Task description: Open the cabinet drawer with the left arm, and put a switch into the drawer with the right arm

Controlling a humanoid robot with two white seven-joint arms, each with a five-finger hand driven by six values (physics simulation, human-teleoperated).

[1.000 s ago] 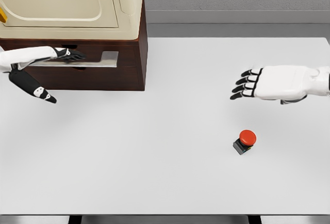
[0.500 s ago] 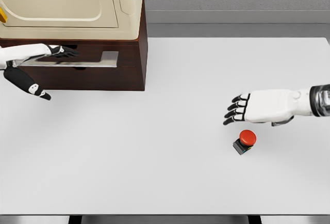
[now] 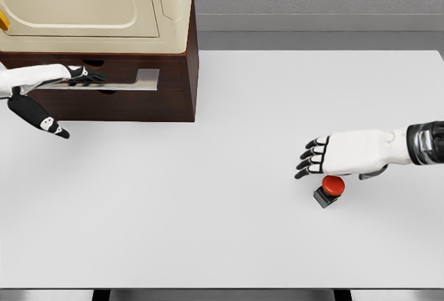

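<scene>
A switch (image 3: 329, 189) with a red round button on a small black base sits on the white table (image 3: 222, 231), right of the middle. My right hand (image 3: 310, 158) hovers just above and slightly left of it, fingers spread, holding nothing. At the far left stands a dark brown cabinet (image 3: 156, 100) with a cream top. Its drawer (image 3: 132, 79) shows a pale front strip. My left hand (image 3: 87, 75) reaches to the drawer front near the handle; its grip is unclear from here.
A cream-coloured appliance (image 3: 97, 3) rests on top of the cabinet. A grey wall runs behind the table's far edge. The table's near edge crosses the bottom of the view.
My right hand has come down and left, from well above the switch to just over it. The left hand shifted a little along the drawer front.
</scene>
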